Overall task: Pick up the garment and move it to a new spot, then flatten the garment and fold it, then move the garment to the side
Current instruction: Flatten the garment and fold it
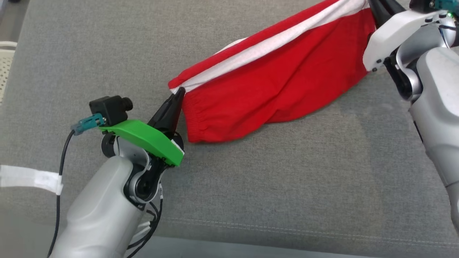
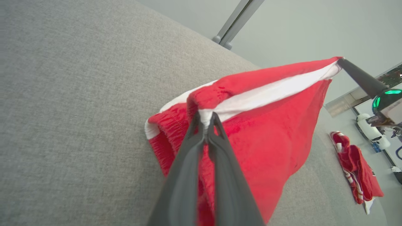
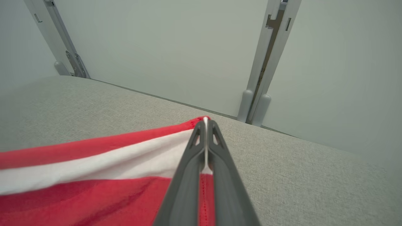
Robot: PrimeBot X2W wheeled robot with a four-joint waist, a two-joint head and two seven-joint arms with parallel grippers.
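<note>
Garment (image 1: 272,82), red with a white band, hangs stretched between both arms above the grey upholstered surface (image 1: 287,172), its lower red folds sagging onto the cloth. The left pincer (image 1: 178,94) is closed on the elasticated corner at the near left, where red hem meets white band; the right pincer (image 1: 371,7) is clamped on the opposite corner, farther back and higher. A white perforated basket (image 1: 5,64) peeks in at the far left edge, its inside out of view. Farther along the surface lies a second red garment (image 2: 356,166), crumpled
</note>
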